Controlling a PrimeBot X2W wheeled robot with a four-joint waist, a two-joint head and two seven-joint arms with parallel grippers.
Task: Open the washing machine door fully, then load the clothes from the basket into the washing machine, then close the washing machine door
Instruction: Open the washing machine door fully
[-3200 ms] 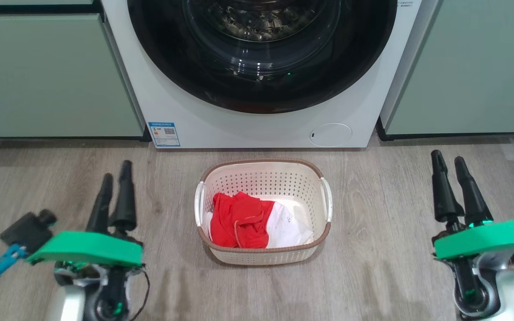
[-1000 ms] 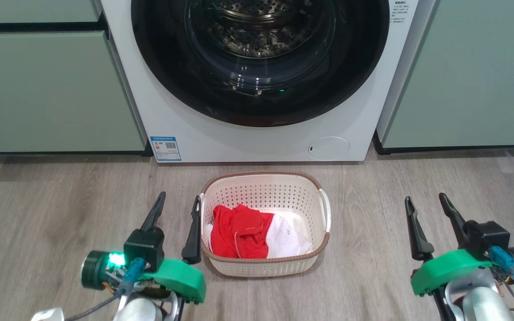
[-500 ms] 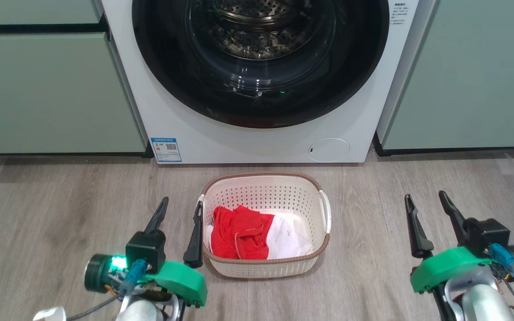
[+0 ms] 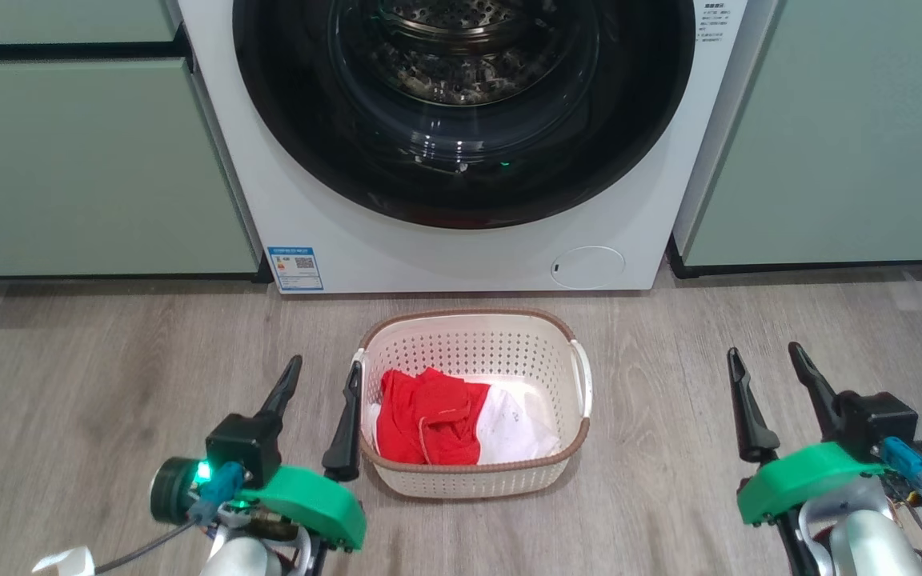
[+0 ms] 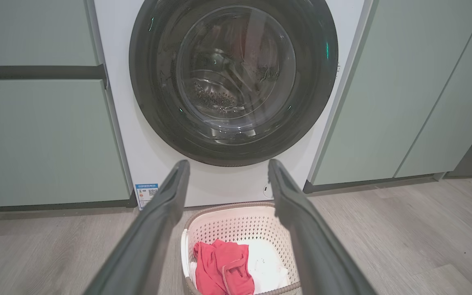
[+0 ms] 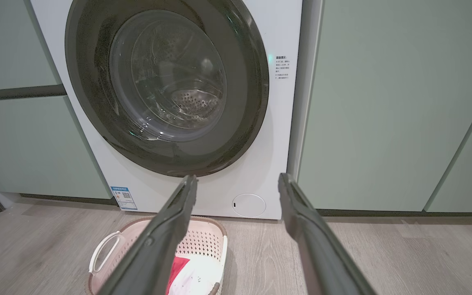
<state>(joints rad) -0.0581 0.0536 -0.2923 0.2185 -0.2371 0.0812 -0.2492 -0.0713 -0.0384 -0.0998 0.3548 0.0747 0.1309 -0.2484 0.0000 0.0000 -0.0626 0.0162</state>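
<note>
**Student:** The left end effector [image 4: 325, 364], at the lower left of the head view: how does it stand?

**Instructor:** Released. Its two long dark fingers [image 4: 345, 432] are spread wide and point towards the washing machine [image 4: 429, 256], with nothing between them. The inner finger lies just beside the left side handle [image 5: 183, 258] of the basket [image 4: 473, 480]. Whether it touches the handle cannot be told.

**Student:** And the right end effector [image 4: 763, 350]?

**Instructor:** Likewise released, with its fingers apart and empty. It is over the wood-grain floor [image 4: 109, 360], well to the right of the basket.

**Student:** Where are the clothes?

**Instructor:** In the basket, which stands on the floor just in front of the washing machine, below its door. A red garment [image 4: 429, 416] is bunched in the left half. A white garment [image 4: 517, 424] lies against it on the right, partly under it.

**Student:** And the washing machine door [image 4: 461, 212]?

**Instructor:** Closed, flush with the white front. It has a wide glossy black rim and a clear glass bowl [image 4: 461, 120] at the centre, and the perforated metal drum [image 4: 445, 16] shows through the glass. Below the rim, a blue sticker [image 4: 294, 267] marks the lower left corner of the front and a small round white panel [image 4: 587, 267] the lower right. Pale green cabinets [image 4: 85, 160] flank the machine on both sides. In each wrist view the door appears above that arm's own fingers.
</note>
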